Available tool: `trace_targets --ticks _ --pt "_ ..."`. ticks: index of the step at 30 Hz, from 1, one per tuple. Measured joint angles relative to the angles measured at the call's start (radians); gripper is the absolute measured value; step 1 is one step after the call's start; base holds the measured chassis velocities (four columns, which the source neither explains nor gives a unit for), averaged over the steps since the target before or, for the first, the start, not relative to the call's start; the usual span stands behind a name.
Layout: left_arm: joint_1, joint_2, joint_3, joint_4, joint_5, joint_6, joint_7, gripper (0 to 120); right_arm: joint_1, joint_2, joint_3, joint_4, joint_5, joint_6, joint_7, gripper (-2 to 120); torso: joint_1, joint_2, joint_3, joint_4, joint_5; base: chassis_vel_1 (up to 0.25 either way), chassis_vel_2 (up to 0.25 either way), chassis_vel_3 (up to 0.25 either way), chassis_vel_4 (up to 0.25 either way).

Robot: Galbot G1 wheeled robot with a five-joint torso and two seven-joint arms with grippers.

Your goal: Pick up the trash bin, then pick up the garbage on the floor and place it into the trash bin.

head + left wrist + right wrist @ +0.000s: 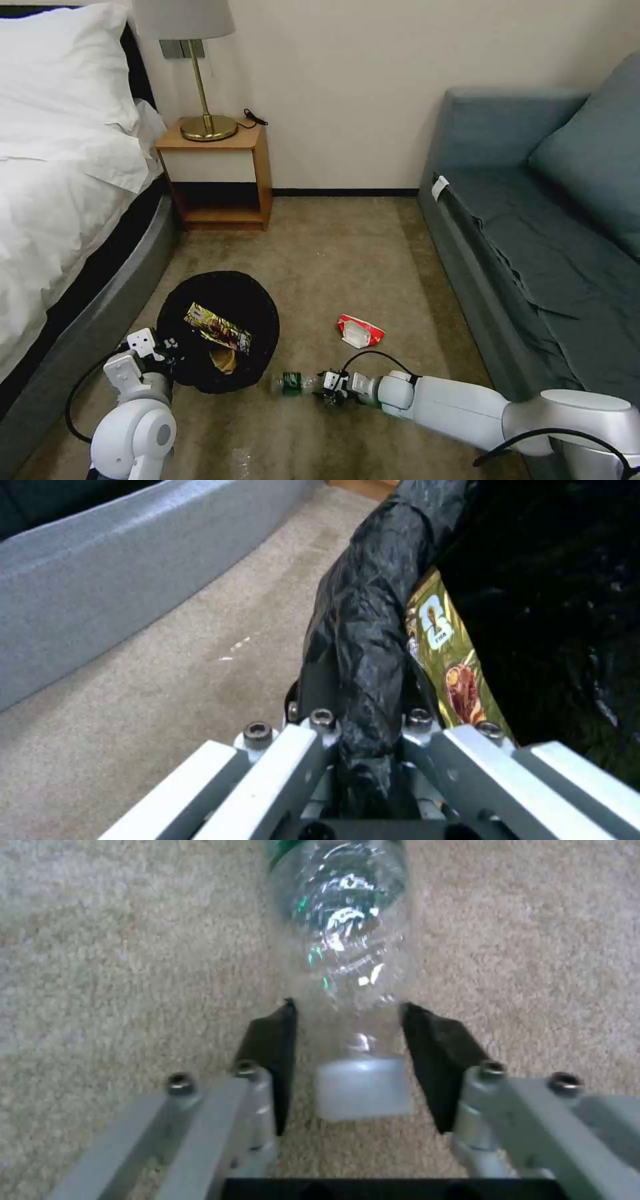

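The trash bin [267, 313], lined with a black bag, hangs low over the carpet at my left. My left gripper [167, 347] is shut on its near rim [373, 620]. A yellow-gold snack wrapper [217, 327] [453, 670] and a brown paper scrap [223, 360] lie inside the bin. A small clear bottle [293, 383] [343, 930] with a green label lies on the carpet just right of the bin. My right gripper [320, 388] [347, 1012] is down at floor level and open, its fingers standing either side of the bottle's neck and white cap. A crumpled red-and-white wrapper [360, 331] lies farther back on the floor.
A bed [60, 200] with a grey frame runs along the left. A blue-grey sofa [533, 233] lines the right. A wooden nightstand [217, 177] with a brass lamp stands at the back wall. Open carpet [333, 253] lies between them.
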State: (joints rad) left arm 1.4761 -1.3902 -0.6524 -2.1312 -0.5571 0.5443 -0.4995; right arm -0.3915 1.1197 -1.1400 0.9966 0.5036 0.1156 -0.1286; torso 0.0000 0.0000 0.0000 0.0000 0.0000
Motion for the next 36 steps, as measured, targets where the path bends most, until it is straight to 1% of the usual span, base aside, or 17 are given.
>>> trace_targets --ticks 1,3,6,11,13,14,17,18,21,22,26,27,31,32,34,36 --pt "0.000 -0.001 0.000 0.000 0.001 0.000 0.000 3 0.000 0.000 0.000 0.000 0.000 0.003 -0.001 29 0.000 0.000 0.000 0.0000 0.0000 0.000 0.000 0.000 0.000" --pt "0.001 -0.003 0.001 0.000 0.002 -0.001 0.000 3 0.000 0.000 -0.001 0.000 0.000 0.008 -0.003 23 0.000 0.000 0.000 0.0000 0.0000 0.000 0.000 0.000 0.000" --pt "0.000 -0.003 0.002 0.000 0.003 -0.001 0.000 3 -0.001 -0.002 -0.001 0.001 0.000 0.013 -0.003 23 0.000 0.000 0.000 0.0000 0.0001 0.000 0.000 0.000 0.000" --pt "-0.002 -0.004 0.002 0.001 0.003 -0.001 0.001 3 0.002 -0.035 0.004 0.023 0.001 0.018 -0.003 23 0.000 0.000 0.000 0.0000 0.0001 0.000 0.000 0.000 0.000" --pt "-0.003 -0.003 0.002 0.004 0.003 -0.001 0.001 3 0.008 -0.065 0.012 0.043 0.002 0.019 -0.001 23 0.000 0.000 0.000 0.0000 0.0001 0.000 0.000 0.000 0.000" --pt "-0.003 -0.003 0.002 0.004 0.003 -0.001 0.001 3 0.008 -0.065 0.012 0.043 0.002 0.019 -0.001 23 0.000 0.000 0.000 0.0000 0.0001 0.000 0.000 0.000 0.000" --pt "-0.006 -0.001 0.001 0.005 0.003 -0.001 0.001 3 0.019 -0.119 0.033 0.090 0.004 0.020 0.010 23 0.000 0.000 0.000 0.0000 0.0002 0.000 0.000 0.000 0.000" --pt "-0.006 -0.001 0.001 0.005 0.003 -0.001 0.001 3 0.019 -0.119 0.033 0.090 0.004 0.020 0.010 23 0.000 0.000 0.000 0.0000 0.0002 0.000 0.000 0.000 0.000" --pt "-0.008 0.000 0.002 0.005 0.002 -0.001 0.001 3 0.032 -0.181 0.070 0.152 0.005 0.020 0.020 23 0.000 0.000 0.000 0.0000 0.0003 0.000 0.000 0.000 0.000" --pt "-0.008 0.000 0.002 0.005 0.002 -0.001 0.001 3 0.032 -0.181 0.070 0.152 0.005 0.020 0.020 23 0.000 0.000 0.000 0.0000 0.0003 0.000 0.000 0.000 0.000" --pt "-0.014 0.001 0.008 0.006 0.001 0.001 0.001 3 0.046 -0.285 0.165 0.243 0.003 0.023 0.027 23 0.000 0.000 0.000 0.0001 0.0002 0.000 0.000 0.000 0.000" --pt "-0.014 0.001 0.008 0.006 0.001 0.001 0.001 3 0.046 -0.285 0.165 0.243 0.003 0.023 0.027 23 0.000 0.000 0.000 0.0001 0.0002 0.000 0.000 0.000 0.000" --pt "-0.017 0.002 0.019 0.014 0.002 0.002 0.001 3 0.021 -0.388 0.343 0.367 0.027 0.016 0.038 23 0.000 0.000 0.000 -0.0001 0.0001 0.000 0.000 0.000 0.000" --pt "-0.017 0.002 0.019 0.014 0.002 0.002 0.001 3 0.021 -0.388 0.343 0.367 0.027 0.016 0.038 23 0.000 0.000 0.000 -0.0001 0.0001 0.000 0.000 0.000 0.000" --pt "-0.020 0.000 0.026 0.019 0.005 0.002 0.001 3 0.003 -0.417 0.428 0.441 0.051 -0.004 0.045 23 0.000 0.000 0.000 -0.0002 0.0001 0.000 0.000 0.000 0.000" --pt "-0.024 -0.003 0.035 0.022 0.008 0.003 0.001 3 -0.006 -0.428 0.502 0.531 0.075 -0.026 0.055 23 0.000 0.000 0.000 -0.0003 0.0001 0.000 0.000 0.000 0.000"
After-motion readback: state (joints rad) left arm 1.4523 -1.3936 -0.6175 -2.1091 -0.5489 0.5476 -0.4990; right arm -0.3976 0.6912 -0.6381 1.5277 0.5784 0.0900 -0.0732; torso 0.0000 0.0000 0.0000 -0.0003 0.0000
